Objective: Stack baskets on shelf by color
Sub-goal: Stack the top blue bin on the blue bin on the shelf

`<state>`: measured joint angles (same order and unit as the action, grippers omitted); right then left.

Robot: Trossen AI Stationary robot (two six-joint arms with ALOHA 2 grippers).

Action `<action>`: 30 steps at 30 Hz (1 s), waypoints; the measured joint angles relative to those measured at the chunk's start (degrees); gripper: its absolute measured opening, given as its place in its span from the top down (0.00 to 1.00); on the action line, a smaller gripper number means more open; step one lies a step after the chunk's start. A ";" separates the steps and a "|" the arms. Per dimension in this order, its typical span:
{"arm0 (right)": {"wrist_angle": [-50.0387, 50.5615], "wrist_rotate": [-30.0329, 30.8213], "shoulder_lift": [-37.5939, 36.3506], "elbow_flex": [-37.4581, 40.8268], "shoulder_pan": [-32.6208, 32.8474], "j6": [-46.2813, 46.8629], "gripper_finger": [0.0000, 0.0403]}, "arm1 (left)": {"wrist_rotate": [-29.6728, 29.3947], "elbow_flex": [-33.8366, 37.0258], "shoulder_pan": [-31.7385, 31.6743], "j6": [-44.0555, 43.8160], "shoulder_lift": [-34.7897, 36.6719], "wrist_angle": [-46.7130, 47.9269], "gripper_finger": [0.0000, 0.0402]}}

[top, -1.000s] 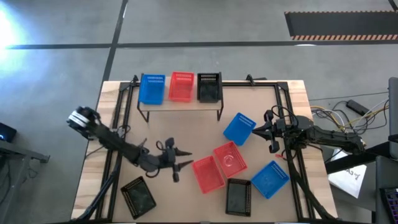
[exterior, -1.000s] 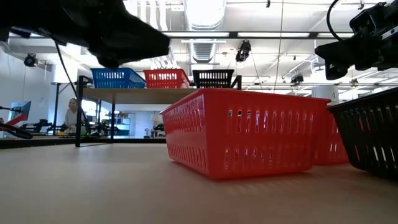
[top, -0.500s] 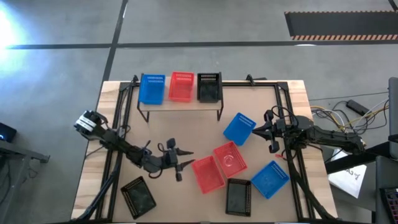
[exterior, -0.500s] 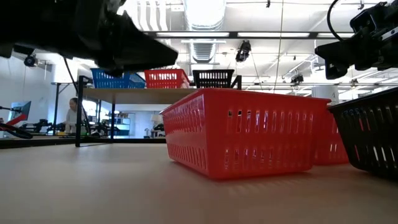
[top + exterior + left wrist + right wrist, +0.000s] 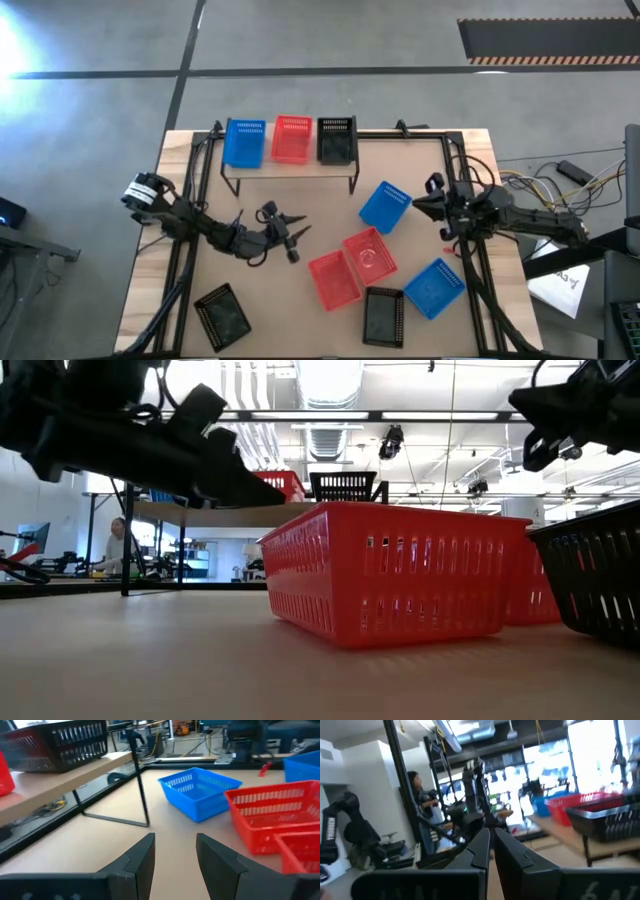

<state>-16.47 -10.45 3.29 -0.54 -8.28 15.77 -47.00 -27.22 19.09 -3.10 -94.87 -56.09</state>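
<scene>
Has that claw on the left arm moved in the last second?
Yes. In the high view the left gripper has swung away from the red basket near the table's front and toward the shelf, its fingers open and empty.

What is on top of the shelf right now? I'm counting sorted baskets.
On the shelf stand three baskets side by side: blue, red, black. Whether any is a stack of several cannot be told.

The right gripper point(image 5: 491, 851) has its two dark fingers point(image 5: 477, 847) pressed together, holding nothing. Beyond them the shelf point(image 5: 560, 826) carries a blue basket point(image 5: 545, 805), a red basket point(image 5: 577, 802) and a black basket point(image 5: 607, 820) side by side. A person point(image 5: 422, 802) stands in the room behind, beside a black pole point(image 5: 405, 785).
</scene>
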 joint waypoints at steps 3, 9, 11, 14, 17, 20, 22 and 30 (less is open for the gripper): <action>0.06 2.17 3.05 0.00 1.32 0.35 0.96 | 0.01 0.02 -0.24 1.49 0.09 0.05 0.68; -0.74 8.53 10.32 -0.13 4.14 -0.24 0.96 | -0.21 0.03 1.86 2.04 1.98 0.07 0.68; 2.75 9.71 12.68 -1.08 4.32 0.02 0.95 | -0.26 0.22 2.95 2.03 3.22 0.57 0.68; 9.82 11.10 16.53 -5.58 4.30 1.21 0.91 | -0.67 0.22 4.43 2.02 6.05 4.40 0.68; 20.40 12.23 20.99 -12.04 4.30 2.13 0.84 | -1.68 0.22 5.75 1.10 10.18 10.93 0.68; 31.44 12.43 26.61 -19.13 4.30 2.96 0.75 | -1.82 0.28 6.17 -3.84 14.04 18.58 0.68; 38.87 11.97 30.98 -23.88 4.30 3.99 0.70 | -1.86 0.38 6.15 -7.66 15.79 23.12 0.68; 50.55 11.80 50.61 -36.85 8.57 2.23 0.60 | -1.95 1.90 6.12 -11.21 16.80 27.10 0.68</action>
<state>34.09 1.35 53.89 -37.38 0.29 18.00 -48.95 -25.32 25.21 -14.31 -78.07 -28.99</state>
